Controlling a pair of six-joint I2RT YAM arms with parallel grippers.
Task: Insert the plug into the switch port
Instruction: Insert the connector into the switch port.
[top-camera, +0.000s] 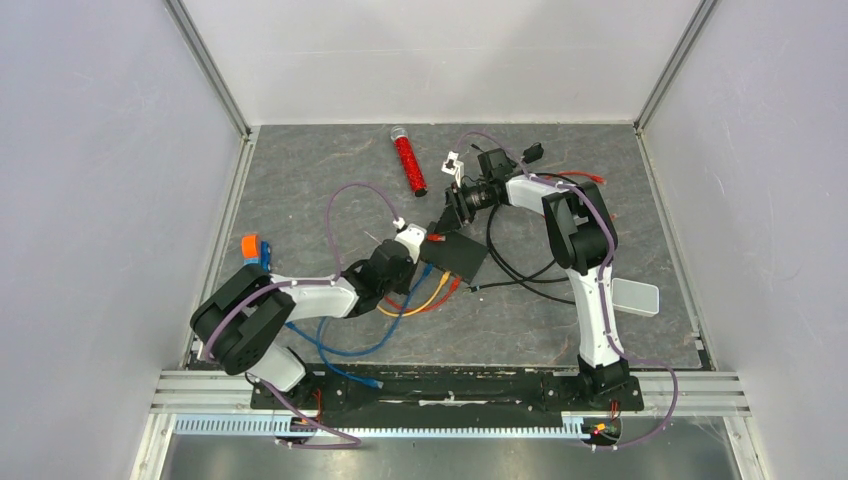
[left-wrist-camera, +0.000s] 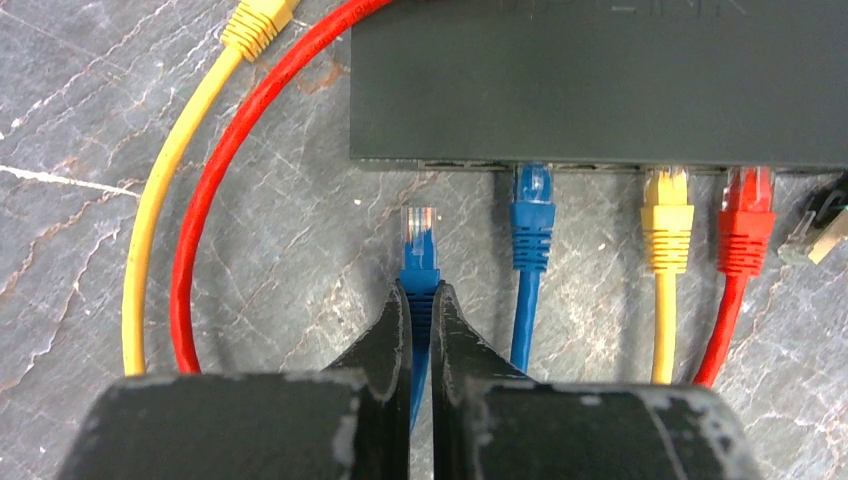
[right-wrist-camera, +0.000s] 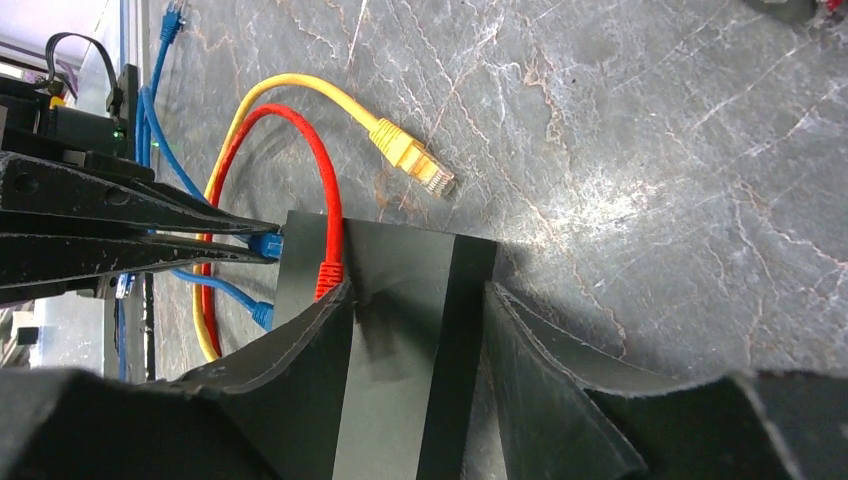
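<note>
Grey table (top-camera: 560, 310) carries flat black switch (left-wrist-camera: 600, 80) at centre. Right gripper (right-wrist-camera: 418, 290) is spread, astride the switch's far end; contact unclear. Left gripper (left-wrist-camera: 421, 292) pinches blue plug (left-wrist-camera: 420, 245), tip just short of the port row, not touching. Plugged cables (left-wrist-camera: 667, 215), blue, yellow and red, sit just beside it. Loose yellow plug (left-wrist-camera: 258, 22) lies off the switch's corner. Switch port (left-wrist-camera: 455, 164) is dim, hard to make out. Black connector (left-wrist-camera: 815, 225) is cut off.

1. The whole table (top-camera: 320, 170) is seen from high above its near edge, at a distance.
2. The black box (left-wrist-camera: 600, 80) is viewed closely along the left pincer (left-wrist-camera: 421, 292), facing its long edge.
3. The same box is viewed closely past the right pincer (right-wrist-camera: 418, 300), toward the left pincer.
</note>
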